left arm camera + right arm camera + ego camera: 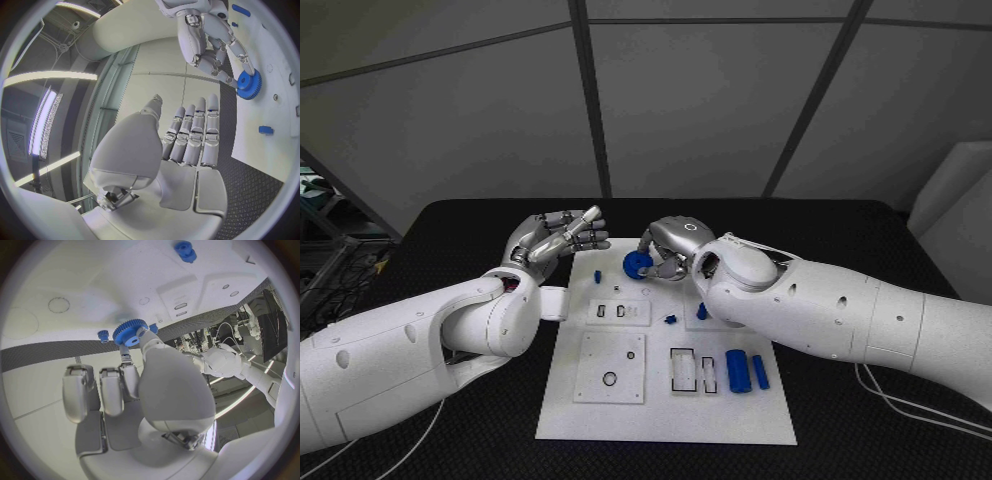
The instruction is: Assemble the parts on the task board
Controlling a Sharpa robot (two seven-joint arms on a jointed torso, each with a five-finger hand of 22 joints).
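The right hand [678, 240] is over the far end of the white task board [668, 420], its fingers pinching a blue gear [638, 264] by the rim; the left wrist view shows the fingertips [240, 56] closed around the toothed wheel [249, 85] just above the board, and the right wrist view shows the same gear [130, 332] held at the tip of the hand [134, 375], with a small blue peg [103, 335] close beside it on the board. The left hand [557, 238] is raised off the far left corner of the board, holding nothing, its fingers straight and lying side by side with the thumb set apart, as the left wrist view also shows [187, 135]. On the board itself, two blue cylinders [747, 372] lie side by side near the right edge, next to a rectangular black-outlined recess [685, 370]. A small blue piece [597, 275] stands near the far left part of the board, and another small blue part [671, 320] sits near the middle, beside the right forearm. A black-outlined round hole is in the raised square plate at the near left. The board rests on the black tabletop [459, 225].
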